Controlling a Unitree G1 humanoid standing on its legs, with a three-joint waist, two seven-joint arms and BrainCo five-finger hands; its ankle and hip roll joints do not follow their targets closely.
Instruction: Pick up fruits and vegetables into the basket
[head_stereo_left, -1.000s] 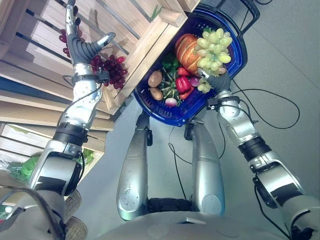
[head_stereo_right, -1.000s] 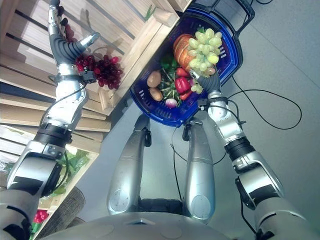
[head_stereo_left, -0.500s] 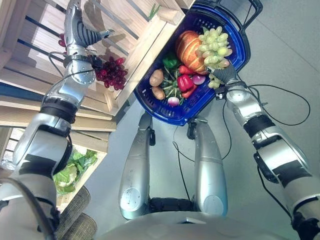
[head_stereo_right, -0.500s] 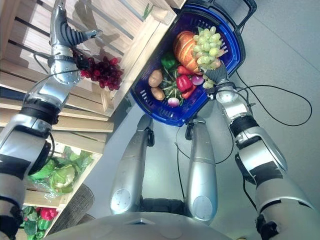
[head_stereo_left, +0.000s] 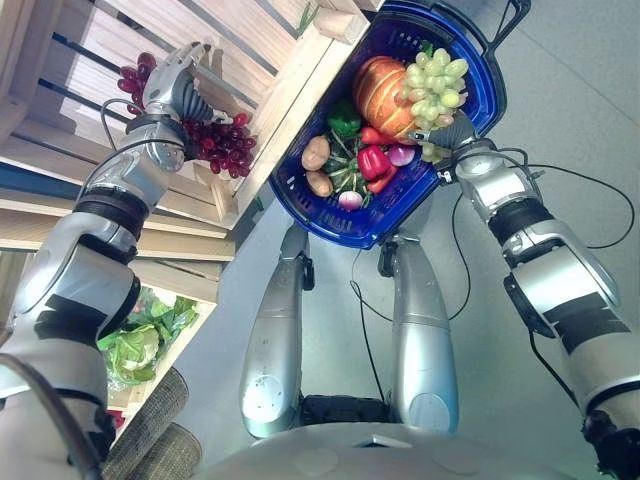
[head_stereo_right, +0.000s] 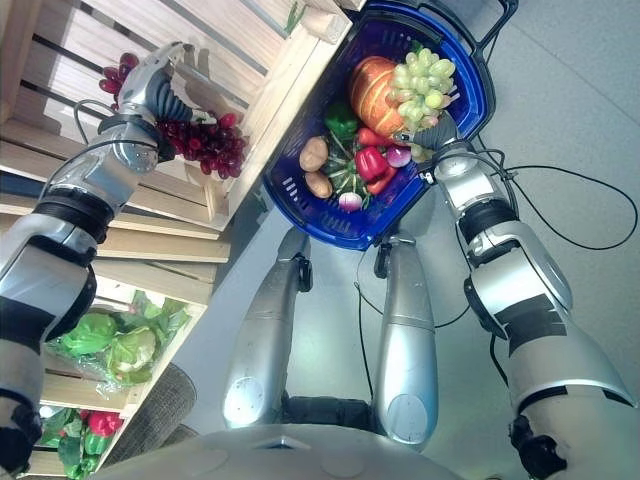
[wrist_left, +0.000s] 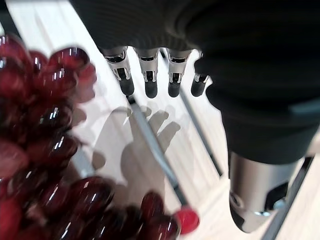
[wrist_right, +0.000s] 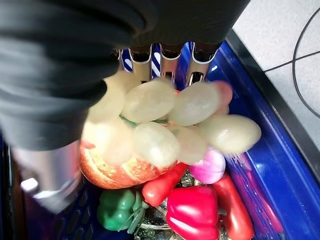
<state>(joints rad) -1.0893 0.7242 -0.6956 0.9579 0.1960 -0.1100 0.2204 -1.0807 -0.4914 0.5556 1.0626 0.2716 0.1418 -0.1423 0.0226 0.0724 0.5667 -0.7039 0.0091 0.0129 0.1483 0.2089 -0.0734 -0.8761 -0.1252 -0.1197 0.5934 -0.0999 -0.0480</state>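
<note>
The right hand (head_stereo_left: 452, 135) has its fingers curled round a bunch of green grapes (head_stereo_left: 433, 85), carrying it over the blue basket (head_stereo_left: 474, 128) so it can be set down among the produce inside: an orange squash (head_stereo_left: 381, 86) just beside the grapes, with a red pepper (wrist_right: 194, 210), a green pepper (wrist_right: 115, 210) and two potatoes (head_stereo_left: 318, 166) lower in the basket. The left hand (head_stereo_left: 180, 84) reaches into the wooden crate (head_stereo_left: 300, 75) just beside the basket, fingers straight and held close together, hovering by the red grapes (wrist_left: 47, 165) and gripping none, probably the next pick
</note>
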